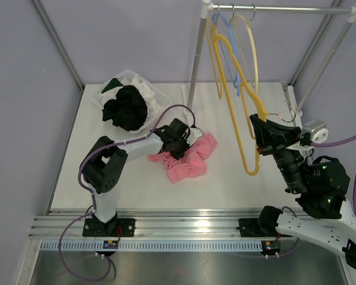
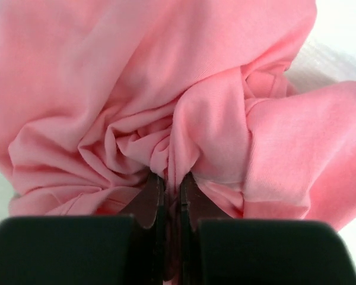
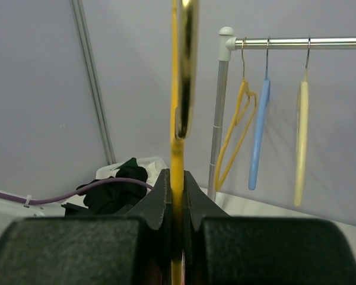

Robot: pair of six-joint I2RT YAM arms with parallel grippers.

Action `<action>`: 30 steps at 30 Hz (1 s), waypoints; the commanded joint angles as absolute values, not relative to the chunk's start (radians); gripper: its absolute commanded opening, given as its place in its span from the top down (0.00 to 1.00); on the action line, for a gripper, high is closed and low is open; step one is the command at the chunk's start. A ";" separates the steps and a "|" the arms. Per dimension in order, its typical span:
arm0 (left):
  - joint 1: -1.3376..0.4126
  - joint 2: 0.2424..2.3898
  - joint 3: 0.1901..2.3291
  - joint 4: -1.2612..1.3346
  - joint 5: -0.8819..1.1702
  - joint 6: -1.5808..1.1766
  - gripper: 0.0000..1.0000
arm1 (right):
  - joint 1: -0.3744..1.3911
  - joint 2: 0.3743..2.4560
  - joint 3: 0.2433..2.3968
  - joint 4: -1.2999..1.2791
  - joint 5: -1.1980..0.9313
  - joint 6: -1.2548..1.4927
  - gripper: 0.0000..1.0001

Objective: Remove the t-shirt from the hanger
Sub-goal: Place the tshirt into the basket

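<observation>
The right gripper [image 3: 177, 184] clamps the bare yellow plastic hanger [image 3: 178, 151] aloft, while the crumpled pink cotton t-shirt [image 1: 187, 161] lies on the white table [image 1: 121, 192] — the left gripper [image 2: 172, 178] pinching a fold, probably to carry it off.

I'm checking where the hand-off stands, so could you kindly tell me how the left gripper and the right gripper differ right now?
The left gripper pinches a fold of the pink t-shirt; the right gripper clamps the bare yellow hanger. The left gripper sits low, down at the table; the right gripper is raised well above it. Both are shut on something.
</observation>
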State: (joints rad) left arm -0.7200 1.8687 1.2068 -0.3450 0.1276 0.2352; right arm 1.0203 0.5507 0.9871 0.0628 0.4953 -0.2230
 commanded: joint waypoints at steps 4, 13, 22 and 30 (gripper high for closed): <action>-0.675 1.651 1.126 -0.328 0.111 0.244 1.00 | 1.028 0.540 0.985 0.132 0.474 -0.213 1.00; -0.605 1.460 1.126 -0.354 0.208 0.190 1.00 | 1.026 0.525 0.969 0.144 0.428 -0.193 1.00; -0.500 1.339 1.321 -0.423 0.097 0.115 1.00 | 1.026 0.558 0.960 0.216 0.434 -0.192 1.00; -0.270 1.367 1.652 -0.523 0.216 0.054 1.00 | 1.026 0.635 1.014 0.176 0.443 -0.196 1.00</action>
